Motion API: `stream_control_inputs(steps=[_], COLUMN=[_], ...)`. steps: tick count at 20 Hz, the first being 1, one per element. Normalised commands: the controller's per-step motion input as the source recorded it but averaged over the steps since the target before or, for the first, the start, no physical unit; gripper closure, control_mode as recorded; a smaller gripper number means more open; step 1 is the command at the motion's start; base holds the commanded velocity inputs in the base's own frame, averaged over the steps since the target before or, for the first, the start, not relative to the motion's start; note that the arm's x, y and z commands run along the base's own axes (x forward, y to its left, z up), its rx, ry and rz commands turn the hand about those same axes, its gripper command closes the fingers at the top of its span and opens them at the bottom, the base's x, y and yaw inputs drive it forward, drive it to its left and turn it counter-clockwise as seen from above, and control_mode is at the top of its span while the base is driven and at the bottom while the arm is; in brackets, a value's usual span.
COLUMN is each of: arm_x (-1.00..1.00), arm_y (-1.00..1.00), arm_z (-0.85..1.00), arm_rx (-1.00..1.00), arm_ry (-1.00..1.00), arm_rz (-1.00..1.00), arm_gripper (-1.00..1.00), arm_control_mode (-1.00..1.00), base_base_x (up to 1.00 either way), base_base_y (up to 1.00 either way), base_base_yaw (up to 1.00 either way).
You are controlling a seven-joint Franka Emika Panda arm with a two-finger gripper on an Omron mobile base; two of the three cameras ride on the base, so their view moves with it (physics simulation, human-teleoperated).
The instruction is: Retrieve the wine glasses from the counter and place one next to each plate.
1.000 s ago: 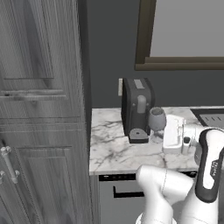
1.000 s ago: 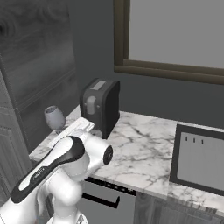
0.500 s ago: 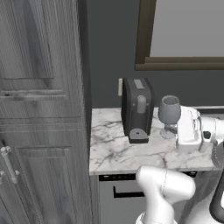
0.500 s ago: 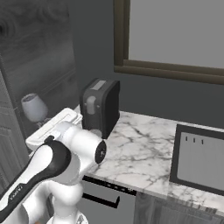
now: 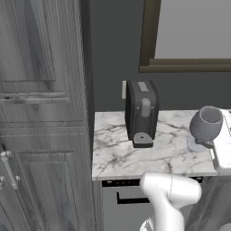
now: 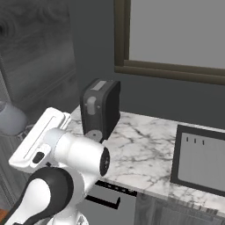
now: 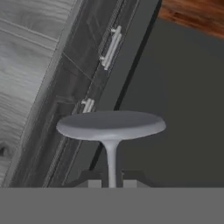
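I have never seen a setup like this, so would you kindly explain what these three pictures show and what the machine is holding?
It is a rendered kitchen with a white robot arm on a driving base. Two cameras ride behind the arm, left and right. Both show a marble counter with a dark coffee machine on it. The third camera sits on the hand, looking along the gripper, which is shut on the stem of a wine glass, held roughly upright; its round foot fills that picture.

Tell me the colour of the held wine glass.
Opaque grey wine glass, clearest in the left base view.
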Motion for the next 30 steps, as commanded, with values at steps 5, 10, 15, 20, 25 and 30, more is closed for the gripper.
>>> stream_control_inputs(steps=[5,10,15,20,25,30], arm_x=[0.0,0.0,0.0,0.0,0.0,0.0], arm_y=[0.0,0.0,0.0,0.0,0.0,0.0], arm_z=[0.0,0.0,0.0,0.0,0.0,0.0], arm_rx=[0.0,0.0,0.0,0.0,0.0,0.0], arm_ry=[0.0,0.0,0.0,0.0,0.0,0.0], arm_rz=[0.0,0.0,0.0,0.0,0.0,0.0], arm_gripper=[1.0,1.0,1.0,1.0,1.0,1.0], arm_control_mode=[1.0,1.0,1.0,1.0,1.0,1.0], base_base_x=[-0.33,-0.28,-0.02,0.0,0.0,0.0], base_base_y=[0.39,0.86,0.91,0.28,0.0,0.0], base_base_yaw=[0.15,0.44,0.63,0.87,1.0,1.0])
